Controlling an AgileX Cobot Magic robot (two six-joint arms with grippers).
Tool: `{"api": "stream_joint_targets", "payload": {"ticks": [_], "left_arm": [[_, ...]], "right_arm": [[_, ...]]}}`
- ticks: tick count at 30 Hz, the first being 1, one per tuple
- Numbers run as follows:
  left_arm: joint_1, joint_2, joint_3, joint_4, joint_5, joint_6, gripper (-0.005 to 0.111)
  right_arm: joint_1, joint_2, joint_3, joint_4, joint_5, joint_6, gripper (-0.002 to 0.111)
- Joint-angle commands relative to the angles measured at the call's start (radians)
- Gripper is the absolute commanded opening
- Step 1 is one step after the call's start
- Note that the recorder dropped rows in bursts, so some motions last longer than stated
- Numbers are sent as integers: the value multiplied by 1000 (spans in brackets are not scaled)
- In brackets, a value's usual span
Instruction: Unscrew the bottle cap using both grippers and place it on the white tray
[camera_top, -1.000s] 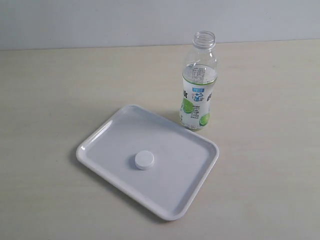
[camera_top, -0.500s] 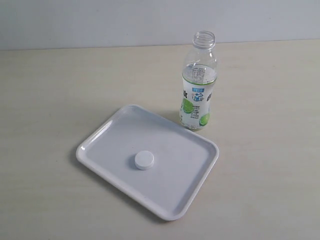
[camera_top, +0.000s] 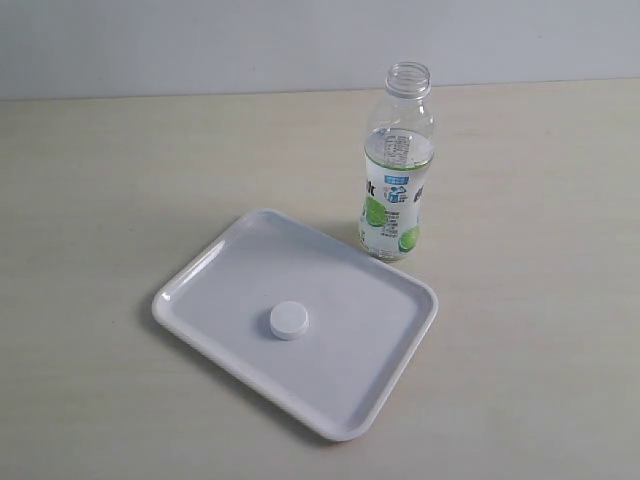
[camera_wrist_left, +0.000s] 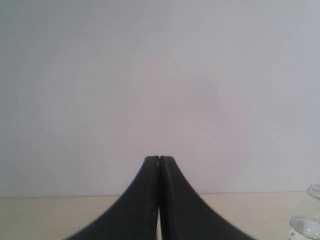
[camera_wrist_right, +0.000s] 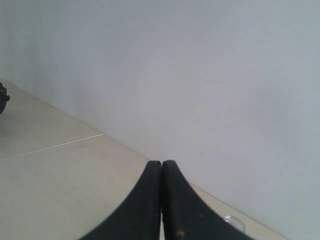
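Observation:
The white tray (camera_top: 380, 372) lies on the table in the exterior view, and the small round white bottle cap (camera_top: 288, 320) rests on it near its middle. Just behind the tray's far corner stands the bottle (camera_top: 397, 170), upright, clear, its neck open, with a lime-slice label. Neither arm shows in the exterior view. In the left wrist view my left gripper (camera_wrist_left: 159, 159) is shut with nothing in it, facing the wall, and a sliver of the bottle (camera_wrist_left: 307, 220) shows at the edge. My right gripper (camera_wrist_right: 161, 163) is likewise shut and empty, with the bottle's rim (camera_wrist_right: 235, 222) beside it.
A pale wooden table (camera_top: 90, 200) spreads around the tray and bottle, with a plain light wall (camera_top: 200, 40) behind it. A dark object (camera_wrist_right: 3, 97) shows at the edge of the right wrist view.

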Motion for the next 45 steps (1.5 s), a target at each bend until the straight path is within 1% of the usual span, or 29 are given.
{"api": "stream_joint_targets", "payload": {"ticks": [1,4,7,11,13,18,20,21,23,27,45], "left_arm": [[0,-54,89,-24,-6,64,0],[0,-81,161,-24,-48,104,0],[0,-110,230,-24,-89,107,0],[0,-139,278,-24,-89,107,0],[0,-139,323,-24,-87,107,0],[0,-139,366,-24,-69,103,0],[0,-139,367,-24,-23,103,0],[0,-139,367,-24,30,103,0],[3,-139,367,-24,74,101,0],[31,-139,367,-24,174,75,0],[31,-139,367,-24,174,73,0]], "right_arm": [[2,-4,5,0,-9,-2,0],[2,-4,5,0,-9,-2,0],[2,-4,5,0,-9,-2,0],[2,-4,5,0,-9,-2,0],[2,-4,5,0,-9,-2,0],[2,-4,5,0,-9,-2,0],[2,-4,5,0,-9,-2,0],[2,-4,5,0,-9,-2,0],[2,-4,5,0,-9,-2,0],[2,-4,5,0,-9,-2,0],[2,-4,5,0,-9,-2,0]]}}
